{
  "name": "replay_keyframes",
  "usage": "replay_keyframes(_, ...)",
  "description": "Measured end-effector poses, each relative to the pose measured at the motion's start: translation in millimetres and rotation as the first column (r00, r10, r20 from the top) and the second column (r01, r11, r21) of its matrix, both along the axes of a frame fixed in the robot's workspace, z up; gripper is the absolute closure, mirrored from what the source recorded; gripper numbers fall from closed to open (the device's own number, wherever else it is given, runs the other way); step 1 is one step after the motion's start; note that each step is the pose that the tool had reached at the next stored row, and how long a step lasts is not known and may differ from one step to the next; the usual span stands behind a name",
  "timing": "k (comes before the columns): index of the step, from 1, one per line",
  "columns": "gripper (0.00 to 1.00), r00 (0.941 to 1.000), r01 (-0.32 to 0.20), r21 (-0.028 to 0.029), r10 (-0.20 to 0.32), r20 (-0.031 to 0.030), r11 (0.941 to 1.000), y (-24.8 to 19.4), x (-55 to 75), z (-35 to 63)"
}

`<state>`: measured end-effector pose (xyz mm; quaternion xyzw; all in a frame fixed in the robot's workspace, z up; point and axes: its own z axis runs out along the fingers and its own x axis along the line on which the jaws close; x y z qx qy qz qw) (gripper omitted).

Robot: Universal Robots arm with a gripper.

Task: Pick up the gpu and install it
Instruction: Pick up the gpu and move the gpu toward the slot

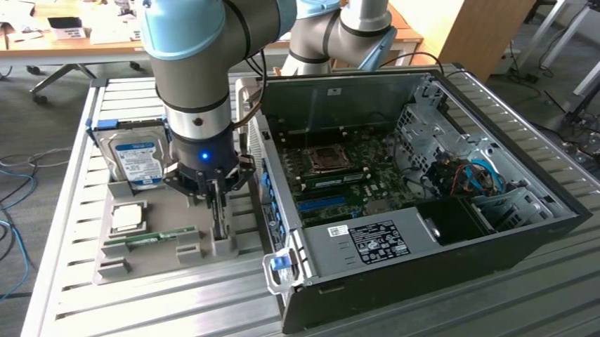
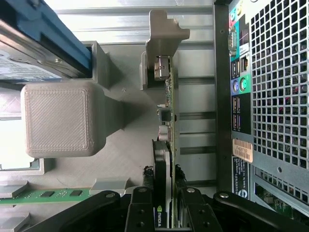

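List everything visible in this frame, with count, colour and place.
table: one, silver slatted metal, under everything
computer case: one, black, side open, exterior view's right
holder: one, grey, on the table beside the computer case
gpu: one, green with black cooler, on edge in the holder
hard drive: one, silver, blue-white label, upright in the holder
RAM stick: one, green, on edge in the holder
CPU: one, silver, flat on the holder
arm: one, grey and light blue, above the holder
gripper: one, black, down at the gpu

We see a robotics lab in an office room: a robot arm [image 1: 192, 63] at a slatted metal bench [image 1: 140, 309], an opened computer case [image 1: 422, 288], wheeled desks [image 1: 56, 43], floor cables [image 1: 14, 168].
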<state>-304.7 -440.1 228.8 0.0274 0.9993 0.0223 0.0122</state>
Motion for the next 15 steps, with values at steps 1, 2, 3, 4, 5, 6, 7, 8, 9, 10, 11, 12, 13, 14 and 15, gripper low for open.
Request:
replay_keyframes(1, 0.73, 1.0000, 0.000, 0.0000, 0.000, 0.0000, 1.0000, 0.0, 0.0, 0.0)
replay_keyframes(2, 0.73, 1.0000, 0.000, 0.0000, 0.000, 0.0000, 1.0000, 0.0, 0.0, 0.0)
replay_keyframes(3, 0.73, 1.0000, 0.000, 0.0001, 0.000, 0.0000, 1.0000, 0.0, 0.0, 0.0)
replay_keyframes(4, 0.73, 1.0000, 0.000, 0.0001, 0.000, 0.0000, 1.0000, 0.0, 0.0, 0.0)
replay_keyframes(5, 0.73, 1.0000, 0.000, 0.0000, 0.000, 0.0000, 1.0000, 0.0, 0.0, 0.0)
replay_keyframes(6, 0.73, 1.0000, 0.000, 0.0005, 0.000, 0.0001, 1.0000, 0.0, 0.0, 0.0)
replay_keyframes(7, 0.73, 1.0000, -0.003, 0.0014, 0.003, 0.0001, 1.0000, 0.1, 0.0, -0.1)
replay_keyframes(8, 0.73, 1.0000, -0.010, 0.0016, 0.010, 0.0001, 1.0000, 0.1, 0.0, -0.1)
replay_keyframes(9, 0.73, 0.9998, -0.020, 0.0017, 0.020, 0.0002, 0.9998, 0.1, 0.1, -0.1)
replay_keyframes(10, 0.73, 0.9996, -0.028, 0.0016, 0.028, 0.0002, 0.9996, 0.0, 0.1, -0.1)
replay_keyframes(11, 0.73, 0.9995, -0.030, 0.0015, 0.030, 0.0001, 0.9995, 0.0, 0.0, 0.0)
replay_keyframes(12, 0.73, 0.9995, -0.030, 0.0016, 0.030, 0.0000, 0.9995, 0.0, 0.0, 0.0)
replay_keyframes(13, 0.73, 0.9995, -0.030, 0.0015, 0.030, 0.0000, 0.9995, 0.0, 0.0, 0.0)
replay_keyframes(14, 0.73, 0.9995, -0.030, 0.0015, 0.030, 0.0000, 0.9995, 0.0, 0.0, 0.0)
replay_keyframes(15, 0.73, 0.9995, -0.030, 0.0015, 0.030, 0.0000, 0.9995, 0.0, 0.0, 0.0)
